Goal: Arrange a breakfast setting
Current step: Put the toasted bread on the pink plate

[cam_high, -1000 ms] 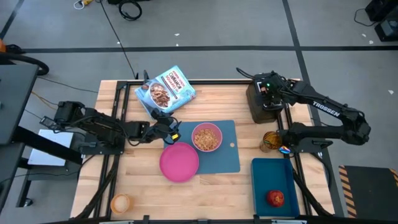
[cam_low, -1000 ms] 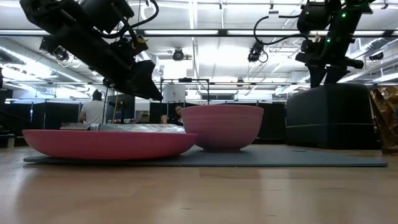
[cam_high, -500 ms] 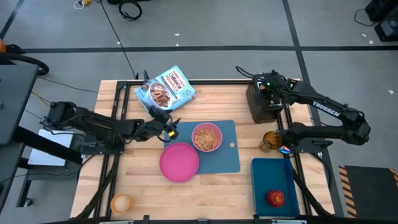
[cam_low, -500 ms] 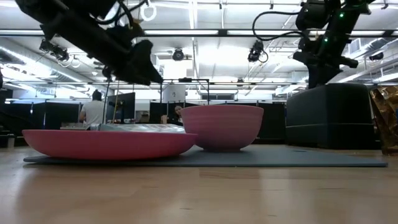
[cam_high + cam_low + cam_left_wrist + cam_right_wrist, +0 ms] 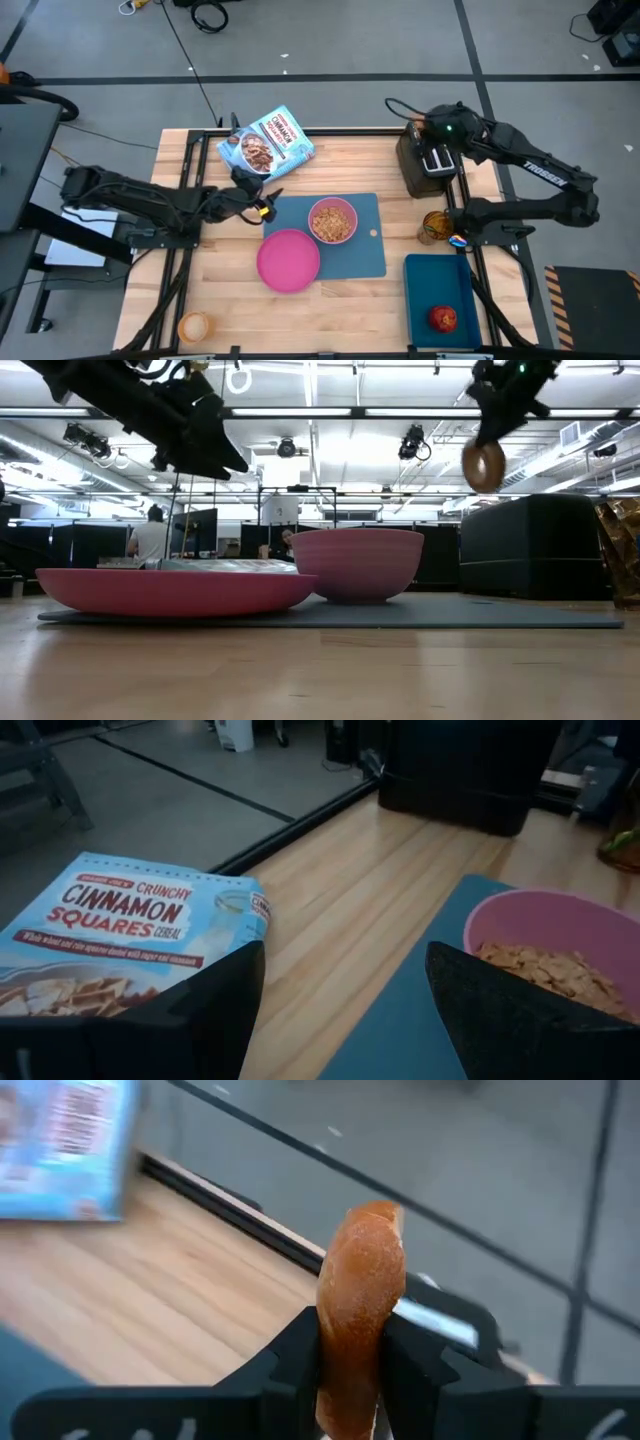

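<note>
My right gripper is shut on the bagel, held high over the black toaster. My left gripper is open and empty above the far left corner of the blue mat. The pink plate lies on the mat's left edge. The pink bowl, filled with cereal, stands on the mat. The red apple lies in the dark blue tray. The amber cup stands at the near left. I cannot make out the spoon. My right gripper pinches the bagel's two flat faces between its two fingers. The fingers come from above, pointing down. The bagel stands on edge, hangs below the fingers and is clear of the toaster.
A cereal bag lies at the far left of the table. A golden thing stands at the right edge, between the toaster and the tray. Bare wood shows near the plate and left of it.
My right gripper has risen from the toaster's top with the bagel, which is now lifted clear and hangs below it. My left gripper has gone up, still open.
</note>
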Motion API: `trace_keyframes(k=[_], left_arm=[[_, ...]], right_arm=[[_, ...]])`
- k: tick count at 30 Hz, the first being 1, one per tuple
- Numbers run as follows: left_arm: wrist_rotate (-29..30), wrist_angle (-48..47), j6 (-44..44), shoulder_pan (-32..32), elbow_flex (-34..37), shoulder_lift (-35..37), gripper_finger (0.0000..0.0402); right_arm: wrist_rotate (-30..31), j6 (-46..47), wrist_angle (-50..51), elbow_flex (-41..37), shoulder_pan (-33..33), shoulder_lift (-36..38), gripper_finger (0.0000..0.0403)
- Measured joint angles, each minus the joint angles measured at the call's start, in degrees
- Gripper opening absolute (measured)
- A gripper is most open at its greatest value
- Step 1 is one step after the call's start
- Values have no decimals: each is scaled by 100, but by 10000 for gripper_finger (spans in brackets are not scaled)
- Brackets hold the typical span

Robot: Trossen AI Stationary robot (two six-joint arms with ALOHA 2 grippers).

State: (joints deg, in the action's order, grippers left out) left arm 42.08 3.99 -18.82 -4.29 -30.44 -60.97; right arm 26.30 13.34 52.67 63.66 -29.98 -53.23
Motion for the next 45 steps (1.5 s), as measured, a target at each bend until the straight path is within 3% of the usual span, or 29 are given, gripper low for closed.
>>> trace_keyframes(k=[9, 14, 20, 24, 32, 36, 40, 45], left_arm=[[-337, -1022, -256, 113, -2, 691, 286], [-680, -1515, -256, 118, -2, 1159, 286], [-993, -2124, -23, 44, -2, 1551, 286], [-1012, -2195, 349, -214, -2, 1693, 286], [-1122, -2153, 619, -537, -2, 1934, 286], [-1195, -2154, 606, -551, -4, 1971, 286], [-1194, -2133, 607, -550, -4, 1978, 286], [-1199, -2135, 459, -672, -4, 1978, 286]], right_arm=[[491, -785, -1347, -123, 2145, -392, 90], [897, -1473, -2355, -180, 3098, -1333, 90], [1174, -2749, -3998, -184, 3683, -2526, 90], [925, -3614, -4943, -184, 3965, -3107, 90], [-164, -5281, -6452, -160, 4689, -4254, 90], [-314, -5599, -6440, 324, 5004, -4987, 90], [139, -5735, -6000, 1062, 5270, -5703, 90], [279, -5748, -5864, 1720, 5467, -6385, 90]])
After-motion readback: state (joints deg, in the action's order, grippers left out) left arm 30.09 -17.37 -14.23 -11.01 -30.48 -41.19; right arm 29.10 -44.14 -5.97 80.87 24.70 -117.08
